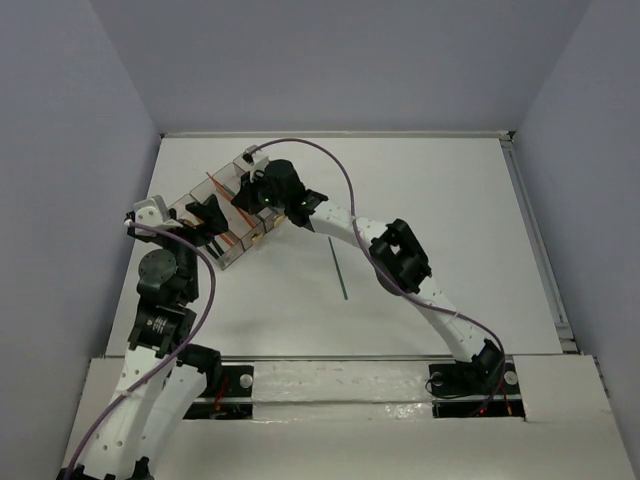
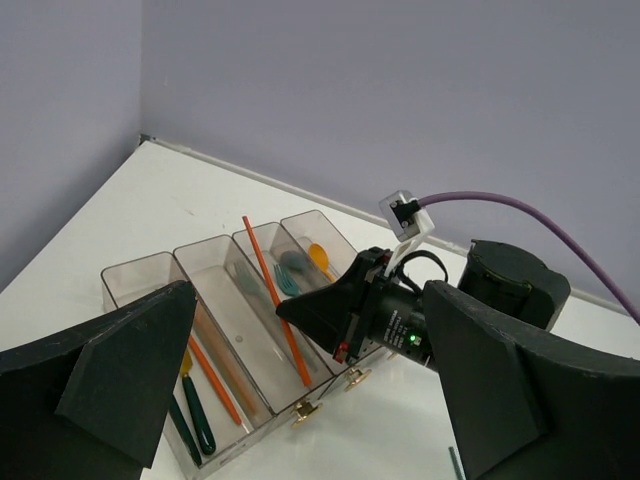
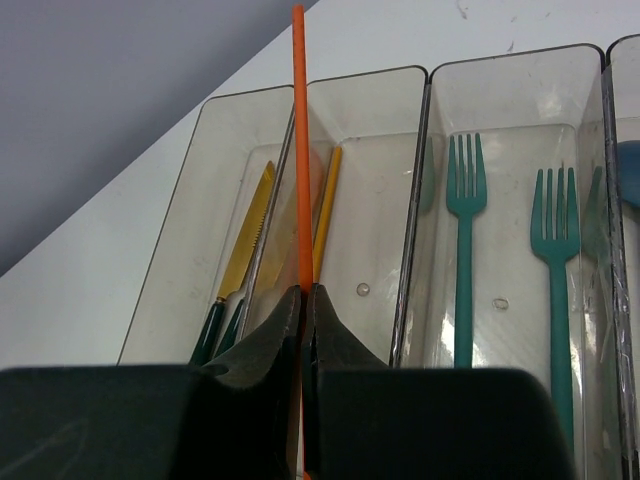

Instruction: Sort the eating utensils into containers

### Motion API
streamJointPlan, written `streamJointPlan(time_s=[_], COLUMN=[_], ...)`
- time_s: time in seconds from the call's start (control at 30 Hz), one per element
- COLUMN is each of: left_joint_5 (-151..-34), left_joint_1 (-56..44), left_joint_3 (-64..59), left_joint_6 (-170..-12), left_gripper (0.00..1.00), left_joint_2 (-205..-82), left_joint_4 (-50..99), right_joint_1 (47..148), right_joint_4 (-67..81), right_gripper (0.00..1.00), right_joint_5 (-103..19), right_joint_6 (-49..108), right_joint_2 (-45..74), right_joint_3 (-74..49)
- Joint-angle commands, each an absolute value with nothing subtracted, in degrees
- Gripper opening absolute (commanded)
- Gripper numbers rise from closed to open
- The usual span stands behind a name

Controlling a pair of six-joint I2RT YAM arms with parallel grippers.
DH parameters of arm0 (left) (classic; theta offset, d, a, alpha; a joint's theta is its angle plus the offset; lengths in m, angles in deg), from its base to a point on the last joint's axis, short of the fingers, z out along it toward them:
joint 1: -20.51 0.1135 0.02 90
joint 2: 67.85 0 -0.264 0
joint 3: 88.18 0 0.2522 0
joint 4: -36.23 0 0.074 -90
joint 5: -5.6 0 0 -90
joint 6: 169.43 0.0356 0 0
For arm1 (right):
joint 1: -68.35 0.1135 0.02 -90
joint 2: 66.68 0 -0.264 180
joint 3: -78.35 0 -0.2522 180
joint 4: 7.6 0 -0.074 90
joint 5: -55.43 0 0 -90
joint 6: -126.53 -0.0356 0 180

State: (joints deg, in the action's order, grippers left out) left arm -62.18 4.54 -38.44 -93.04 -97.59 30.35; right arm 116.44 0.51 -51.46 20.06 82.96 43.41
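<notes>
stick (image 3: 298, 150) pinched in r hand (image 3: 303, 300) at bins (image 3: 412, 200)

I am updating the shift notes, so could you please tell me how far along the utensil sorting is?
Mostly done: knives, teal forks and a spoon already lie in the containers. In hand: the right gripper is shut on an orange stick, held above them. Left: one dark stick lying on the table.
</notes>
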Motion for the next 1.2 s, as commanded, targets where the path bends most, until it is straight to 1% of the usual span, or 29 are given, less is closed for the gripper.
streamJointPlan(time_s=[0.0,0.23,0.33,0.4,0.43,0.57,0.73,0.9,1.0,1.17], left_joint_5=[-64.0,-64.5,-64.5,-64.5,-64.5,-64.4,-64.5,-64.5,-64.9,-65.2], left_joint_1=[4.9,4.9,4.9,4.9,4.9,4.4,4.4,4.4,4.4,4.4], left_joint_3=[-37.1,-37.1,-37.1,-37.1,-37.1,-37.2,-37.2,-37.2,-37.2,-37.0], left_joint_6=[-93.8,-93.8,-93.8,-93.8,-93.8,-93.8,-93.7,-93.8,-93.8,-93.8], left_gripper=[0.99,0.99,0.99,0.99,0.99,0.99,0.99,0.99,0.99,0.99], left_joint_2=[-95.9,-94.6,-94.1,-93.8,-93.7,-93.3,-93.3,-93.3,-93.3,-93.3], left_joint_4=[32.8,32.7,32.8,32.8,32.8,32.7,32.7,32.8,32.8,32.9], right_joint_1=[117.5,118.1,118.7,118.7,118.7,118.7,118.7,118.7,118.7,118.2], right_joint_4=[0.3,2.1,3.2,3.4,3.3,3.0,2.3,1.2,0.6,-0.7], right_gripper=[0.0,0.01,0.05,0.17,0.27,0.41,0.44,0.45,0.45,0.45], right_joint_5=[-50.5,-50.9,-51.6,-51.7,-51.8,-52.3,-52.3,-52.4,-52.1,-51.4], right_joint_6=[21.2,21.3,20.8,20.5,20.4,19.7,19.3,19.2,19.1,19.0], right_joint_2=[83.4,84.8,86.3,86.8,86.9,86.6,85.7,84.2,82.3,75.4], right_joint_3=[44.5,46.6,48.4,48.9,48.7,48.6,48.0,46.5,44.9,40.1])
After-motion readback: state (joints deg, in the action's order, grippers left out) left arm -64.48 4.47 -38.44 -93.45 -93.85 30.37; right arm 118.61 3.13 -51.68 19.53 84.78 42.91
